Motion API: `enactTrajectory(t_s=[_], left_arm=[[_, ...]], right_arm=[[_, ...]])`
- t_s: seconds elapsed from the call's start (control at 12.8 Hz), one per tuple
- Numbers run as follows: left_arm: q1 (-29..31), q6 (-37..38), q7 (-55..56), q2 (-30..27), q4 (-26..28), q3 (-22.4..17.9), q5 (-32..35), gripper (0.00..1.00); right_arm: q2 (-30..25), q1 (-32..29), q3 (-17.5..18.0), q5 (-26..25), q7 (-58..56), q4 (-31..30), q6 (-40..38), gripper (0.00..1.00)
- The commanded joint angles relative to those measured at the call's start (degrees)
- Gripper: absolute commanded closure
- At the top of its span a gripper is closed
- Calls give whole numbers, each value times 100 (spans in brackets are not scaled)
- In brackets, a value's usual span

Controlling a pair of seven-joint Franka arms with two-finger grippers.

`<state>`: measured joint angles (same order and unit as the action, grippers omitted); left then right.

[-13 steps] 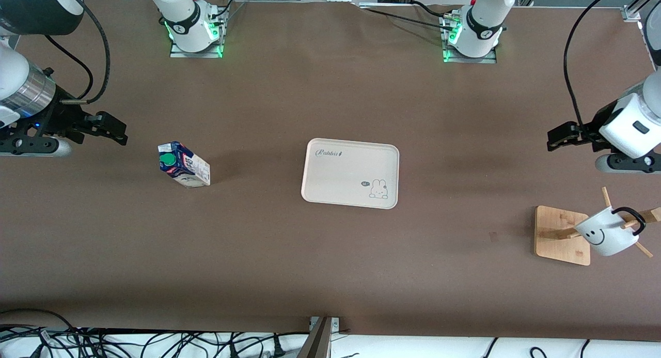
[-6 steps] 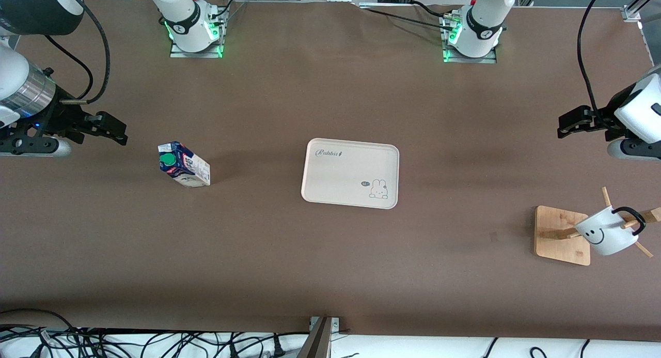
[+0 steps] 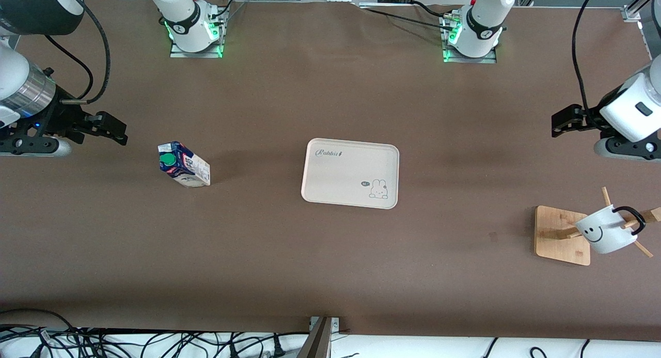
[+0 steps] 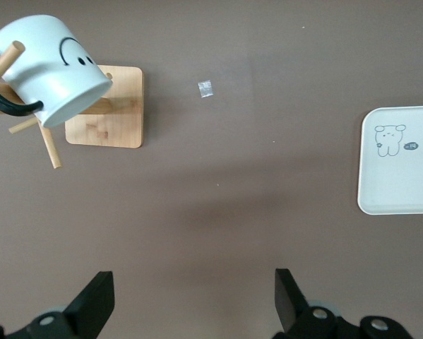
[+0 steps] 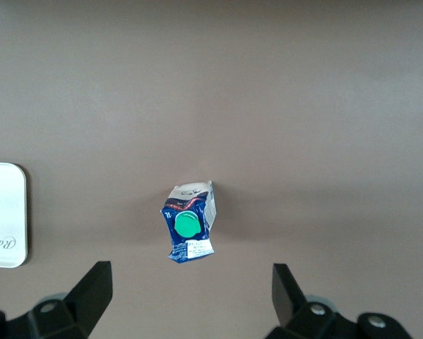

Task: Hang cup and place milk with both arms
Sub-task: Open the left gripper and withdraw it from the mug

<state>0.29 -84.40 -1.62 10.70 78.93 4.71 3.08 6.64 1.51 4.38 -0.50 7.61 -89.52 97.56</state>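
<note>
Left tool (image 3: 562, 123) spread, empty, up over bare desk (image 3: 330, 254) toward the left arm's end from the tray (image 3: 350, 173). Right tool (image 3: 112, 127) spread too, empty, over desk toward the right arm's end from the tray. Milk (image 3: 183, 165) upright on desk, well apart from the tray, right arm's side. Cup (image 3: 607, 230) hung by handle on wooden rack (image 3: 563, 234), left arm's end, nearer the front camera than the tray.

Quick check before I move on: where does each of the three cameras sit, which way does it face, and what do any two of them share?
Front view: high across the table, facing both bases; shows right gripper, left gripper, milk, tray, cup on rack.
Left wrist view: on the left arm, looking down; open fingers, cup, tray.
Right wrist view: on the right arm, looking down; open fingers, milk, tray.
All share the tray.
</note>
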Motion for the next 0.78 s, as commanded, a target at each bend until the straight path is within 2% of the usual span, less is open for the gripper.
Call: enactTrajectory(t_s=[0.0,0.31,0.47,0.7], left_arm=[[-662,55,-146,-104,26,-1085,-596,0],[-697,38,-233,-200,105,-1236,-502,0],[-697,-129,-557,-305,315,-1253,-518,0],[-680,-77,-515,-280,273,-1288,-545,0]], right_arm=[[-14,-37,72,-64,74,84,-18,0],[4,-28,81,-12,74,75,-18,0],[12,7,89,-21,74,84,-1,0],[30,25,98,32,92,75,87,0]])
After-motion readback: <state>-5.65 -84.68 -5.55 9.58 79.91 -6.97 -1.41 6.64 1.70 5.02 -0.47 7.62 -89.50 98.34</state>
